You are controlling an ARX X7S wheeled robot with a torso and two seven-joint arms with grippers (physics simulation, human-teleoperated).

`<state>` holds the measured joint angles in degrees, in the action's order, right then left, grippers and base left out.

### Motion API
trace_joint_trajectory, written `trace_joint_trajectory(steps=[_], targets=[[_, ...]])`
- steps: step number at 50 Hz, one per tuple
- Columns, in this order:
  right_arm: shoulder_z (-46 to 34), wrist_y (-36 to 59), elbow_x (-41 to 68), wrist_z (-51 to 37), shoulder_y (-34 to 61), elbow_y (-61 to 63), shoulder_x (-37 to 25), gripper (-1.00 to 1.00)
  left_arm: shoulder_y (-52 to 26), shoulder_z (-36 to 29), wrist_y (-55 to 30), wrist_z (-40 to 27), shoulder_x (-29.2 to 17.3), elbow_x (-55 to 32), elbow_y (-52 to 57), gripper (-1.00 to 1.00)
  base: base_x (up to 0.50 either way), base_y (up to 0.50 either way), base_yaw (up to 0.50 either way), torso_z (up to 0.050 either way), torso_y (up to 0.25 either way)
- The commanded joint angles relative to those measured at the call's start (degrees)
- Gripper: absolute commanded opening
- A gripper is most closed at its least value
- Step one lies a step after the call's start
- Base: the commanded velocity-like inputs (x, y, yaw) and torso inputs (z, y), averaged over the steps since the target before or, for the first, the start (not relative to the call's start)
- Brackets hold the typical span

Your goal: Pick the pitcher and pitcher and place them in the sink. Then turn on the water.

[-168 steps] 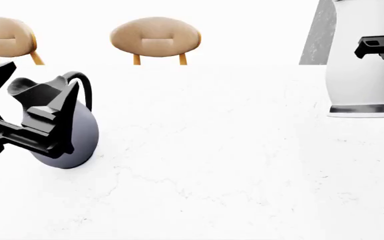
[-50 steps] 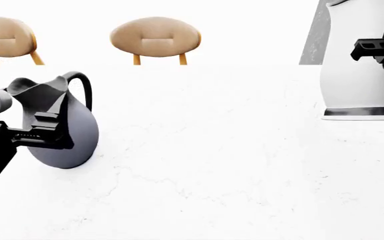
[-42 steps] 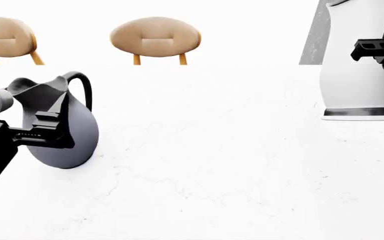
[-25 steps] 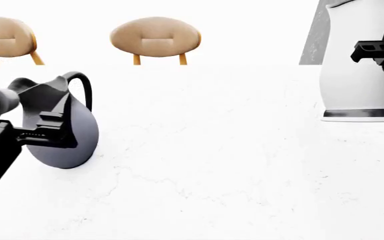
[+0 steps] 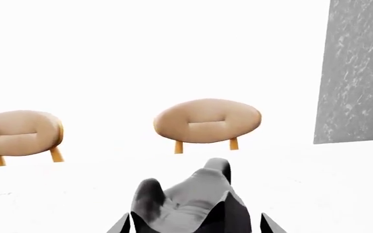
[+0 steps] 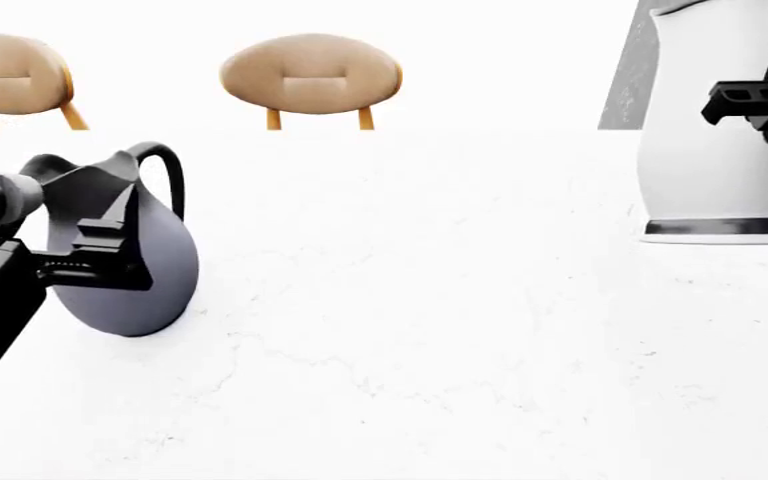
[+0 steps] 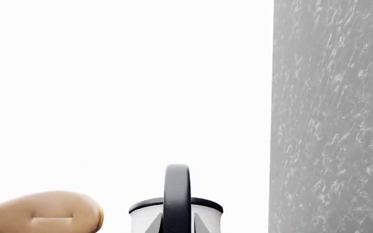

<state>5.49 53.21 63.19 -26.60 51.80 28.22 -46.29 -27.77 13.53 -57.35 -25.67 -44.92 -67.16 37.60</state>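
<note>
The squat blue-grey pitcher [image 6: 144, 270] stands on the white counter at the left. My left gripper [image 6: 91, 255] is open, with one finger on each side of the pitcher's dark neck [image 5: 183, 206] and a thin gap at both fingertips [image 5: 123, 226]. The taller white pitcher [image 6: 711, 160] with a black base band is at the far right. My right gripper [image 6: 758, 100] is shut on its black handle [image 7: 177, 194]. I cannot tell whether its base touches the counter. The sink and the water are out of view.
Two tan oval-backed stools [image 6: 311, 72] [image 6: 8, 72] stand behind the white marble counter [image 6: 424, 340]. A grey speckled wall panel [image 6: 628, 70] rises behind the white pitcher.
My left gripper levelled out and slid right around the blue-grey pitcher, which stayed put. The white pitcher drifted slightly left and lower with my right gripper.
</note>
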Motion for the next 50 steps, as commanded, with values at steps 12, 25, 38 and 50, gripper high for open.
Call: trace_joint_trajectory(steps=[12,25,38,50], targets=[[0.8,-1.2,-2.8,0.5,1.1,1.1,-0.2,-1.0,0.0,0.3,1.5,-0.1,0.5,-0.3,0.0,-1.0,0.0,0.0,0.0,0.0,0.001],[-0.2,-1.7,-4.0,0.8,1.8,1.4,-0.4,-1.0,-5.0,1.1,3.7,-1.6,0.7,0.6,1.2,-1.0,0.0,0.0,0.0,0.002,0.003],[-0.4,-1.8,-3.7,1.0,2.6,2.0,-0.6,-1.0,-8.5,0.9,2.8,-2.8,-0.7,-1.8,3.1,-1.0,0.0,0.0,0.0,0.002,0.003],[-1.6,-1.2,-3.2,1.3,6.0,2.4,-0.7,-1.0,-10.5,0.4,2.3,-2.9,-1.6,-3.0,3.3,-1.0,-0.27,0.0,0.0,0.002,0.004]])
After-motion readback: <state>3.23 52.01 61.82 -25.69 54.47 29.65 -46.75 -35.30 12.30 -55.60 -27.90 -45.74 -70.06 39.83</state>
